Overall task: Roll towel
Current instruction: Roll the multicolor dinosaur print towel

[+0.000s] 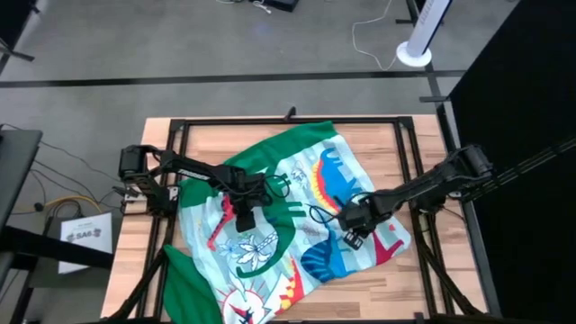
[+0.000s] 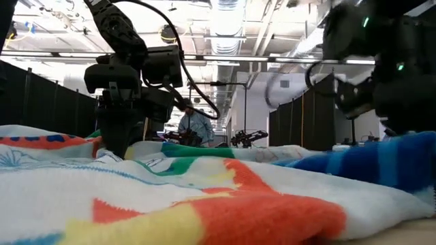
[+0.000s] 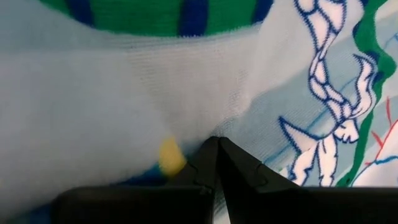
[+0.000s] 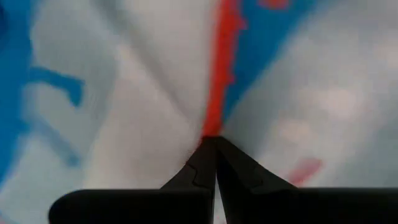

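The towel lies spread and rumpled across the wooden bench, inside a black frame on the bench top. Its green edge runs toward the far side, and one corner hangs over the near edge of the bench. The print shows a blue dinosaur shape, a white plant outline, and red and orange patches on light blue.

The left gripper is down on the middle of the towel. In the left wrist view its jaws are pressed together at the tips, with a pinched fold of pale cloth rising from them (a yellow spot sits right beside the tips).

The right gripper rests on the right-hand part of the towel, near the blue and red motifs. In its wrist view the jaws meet at the tips too, clamped on a ridge of cloth where a red stripe runs straight into them.

A white sheet lies on the floor left of the bench; it carries dark writing, too small to read with confidence.

In the low view, a person is far back in the room.
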Motion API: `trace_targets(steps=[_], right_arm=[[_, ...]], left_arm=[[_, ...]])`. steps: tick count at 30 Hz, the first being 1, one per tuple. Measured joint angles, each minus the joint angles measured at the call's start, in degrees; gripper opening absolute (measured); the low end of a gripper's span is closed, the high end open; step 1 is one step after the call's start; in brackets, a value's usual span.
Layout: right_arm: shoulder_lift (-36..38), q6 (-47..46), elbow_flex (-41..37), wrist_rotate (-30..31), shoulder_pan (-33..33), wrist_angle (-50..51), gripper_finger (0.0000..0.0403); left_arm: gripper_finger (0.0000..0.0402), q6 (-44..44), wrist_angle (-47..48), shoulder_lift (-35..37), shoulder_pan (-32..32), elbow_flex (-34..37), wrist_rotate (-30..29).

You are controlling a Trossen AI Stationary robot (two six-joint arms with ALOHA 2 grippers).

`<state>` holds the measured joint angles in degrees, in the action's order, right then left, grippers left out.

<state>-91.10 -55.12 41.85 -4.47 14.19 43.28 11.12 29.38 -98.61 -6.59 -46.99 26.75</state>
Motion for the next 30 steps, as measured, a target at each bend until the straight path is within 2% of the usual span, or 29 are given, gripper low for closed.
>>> trace_targets(steps=[1,3,4,6,9,13,15,16,18,26,28,30], right_arm=[[-0.15,-0.53,0.19,2.9,-1.39,5.13,0.0],[0.72,-3.43,-0.09,12.56,-4.1,13.06,0.0],[1.39,-5.18,-0.07,15.15,-5.28,14.72,0.0],[4.26,-6.79,-0.44,16.38,-6.94,15.57,0.0],[5.68,-3.22,-0.76,11.98,-8.02,1.62,0.0],[4.69,4.93,-2.06,-5.33,-7.26,-25.16,0.0],[4.23,5.98,-2.32,-11.34,-7.23,-29.48,0.0],[4.06,6.11,-2.37,-12.3,-7.48,-29.9,0.0],[4.12,5.86,-2.35,-11.49,-8.3,-27.95,0.0],[9.36,1.97,-2.35,-0.9,-9.5,-14.62,0.0],[9.03,1.89,-2.68,-1.64,-9.39,-16.91,0.0],[8.14,3.3,-2.83,-5.55,-9.02,-21.19,0.0]], left_arm=[[0.0003,-0.06,0.21,0.0,0.0,0.01,0.07],[0.0003,-0.22,-0.2,0.0,0.11,-0.08,-0.26],[0.0003,-0.22,-0.24,0.0,0.1,-0.13,-0.44],[0.0003,0.0,1.09,0.04,0.09,-0.02,-0.16],[0.0003,0.08,1.62,0.07,0.11,0.08,0.17],[0.0003,0.1,1.53,0.07,0.1,0.08,0.26],[0.0003,0.02,1.45,0.06,-0.17,0.08,0.33],[0.0003,-0.03,1.47,0.04,-0.17,0.08,0.51],[0.0003,-0.04,1.34,0.06,-0.17,0.08,0.48],[0.0003,-0.56,1.95,0.04,-0.17,0.07,0.36],[0.0003,-0.74,1.97,0.04,-0.17,0.07,0.35],[0.0003,-0.81,2.03,0.04,-0.17,0.06,0.33]])
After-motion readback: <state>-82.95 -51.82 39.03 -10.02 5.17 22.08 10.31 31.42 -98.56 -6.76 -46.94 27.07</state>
